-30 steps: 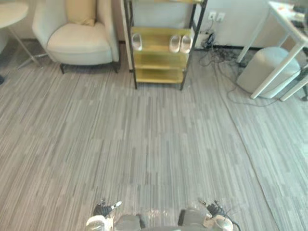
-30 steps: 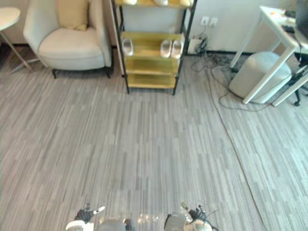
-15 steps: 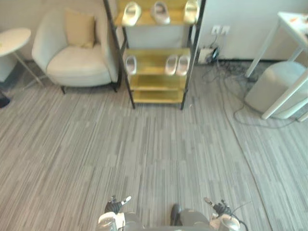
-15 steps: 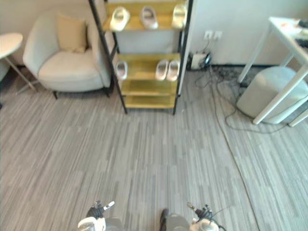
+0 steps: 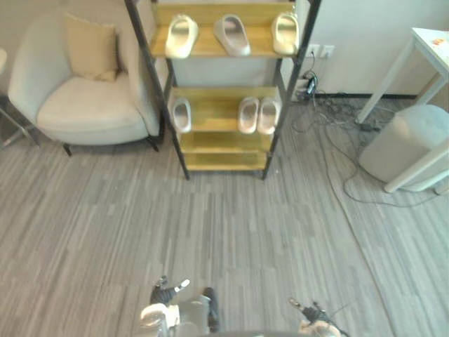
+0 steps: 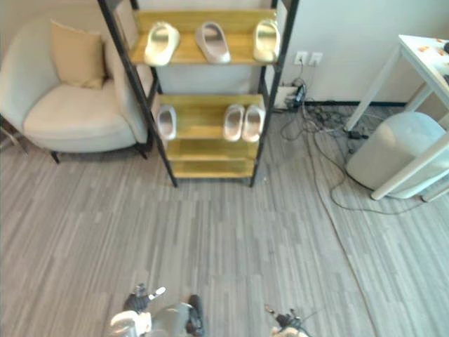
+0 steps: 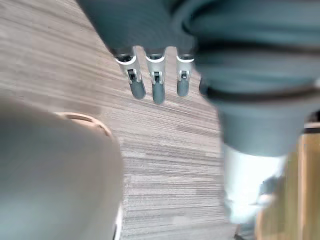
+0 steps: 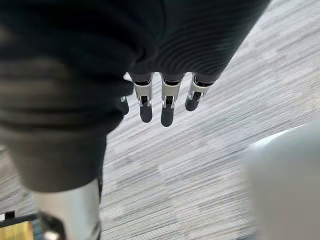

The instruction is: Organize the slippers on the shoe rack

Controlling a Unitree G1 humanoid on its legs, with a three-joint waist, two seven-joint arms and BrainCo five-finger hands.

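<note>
Grey striped carpet [image 5: 231, 232] covers the floor. A shoe rack [image 5: 223, 160] with a black frame and yellow shelves stands at 12 o'clock, and a cream armchair [image 5: 84, 116] sits just beside it at 10 o'clock. A round grey stool [image 5: 403, 147] is at 2 o'clock, under a white table [image 5: 428, 49]. A cushion [image 5: 90, 48] leans in the armchair.

Three slippers [image 5: 232, 34] lie on the rack's top shelf. On the middle shelf a single slipper [image 5: 182, 114] sits toward 9 o'clock and a pair [image 5: 257, 114] toward 3 o'clock.

The left hand [image 7: 156, 85] hangs at 7 o'clock and the right hand [image 8: 167, 107] at 5 o'clock. Both have straight fingers and hold nothing.
</note>
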